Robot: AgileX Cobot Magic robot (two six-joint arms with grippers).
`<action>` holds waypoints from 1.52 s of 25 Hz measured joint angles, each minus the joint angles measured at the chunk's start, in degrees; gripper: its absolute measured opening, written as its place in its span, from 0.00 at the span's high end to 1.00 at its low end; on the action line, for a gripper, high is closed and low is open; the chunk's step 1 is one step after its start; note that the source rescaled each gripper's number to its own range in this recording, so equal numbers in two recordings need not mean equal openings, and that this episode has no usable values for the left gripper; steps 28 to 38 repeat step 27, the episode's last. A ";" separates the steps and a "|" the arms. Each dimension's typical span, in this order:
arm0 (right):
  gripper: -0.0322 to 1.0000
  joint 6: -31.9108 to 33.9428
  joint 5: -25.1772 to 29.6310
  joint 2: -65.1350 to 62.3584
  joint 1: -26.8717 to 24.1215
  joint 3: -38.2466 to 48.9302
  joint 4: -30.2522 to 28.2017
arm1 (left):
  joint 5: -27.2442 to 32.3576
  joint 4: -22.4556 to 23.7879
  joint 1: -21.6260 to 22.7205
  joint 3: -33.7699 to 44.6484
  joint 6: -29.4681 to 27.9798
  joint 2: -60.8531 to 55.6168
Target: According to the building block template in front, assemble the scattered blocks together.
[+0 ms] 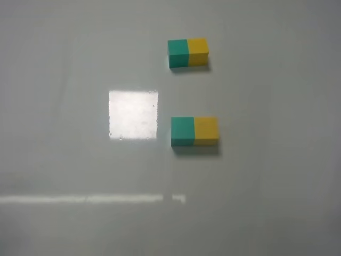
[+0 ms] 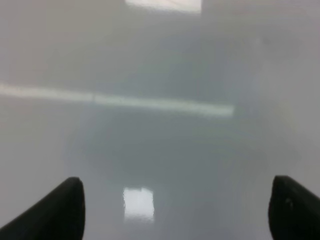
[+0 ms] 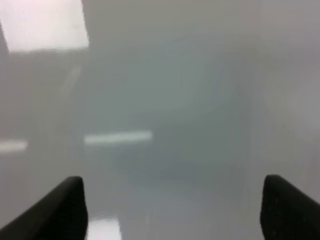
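Note:
The building block template, a small teal-and-yellow bar, lies at the back of the grey table in the exterior high view. Nearer the front, the teal cube and the yellow cube lie side by side and touching, teal on the left, in the same order as the template. Neither arm shows in that view. My left gripper is open and empty over bare table. My right gripper is open and empty too. No block shows in either wrist view.
The grey table carries a bright square glare left of the cubes and a pale reflected strip near the front. Nothing else stands on it in view.

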 joint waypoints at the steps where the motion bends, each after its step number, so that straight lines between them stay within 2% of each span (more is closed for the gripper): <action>1: 0.32 0.00 0.00 0.00 0.00 0.00 0.00 | 0.00 0.00 0.00 0.00 0.00 0.00; 38: 0.33 0.00 0.00 0.00 0.00 0.00 0.00 | 0.00 0.04 0.00 0.00 0.00 0.00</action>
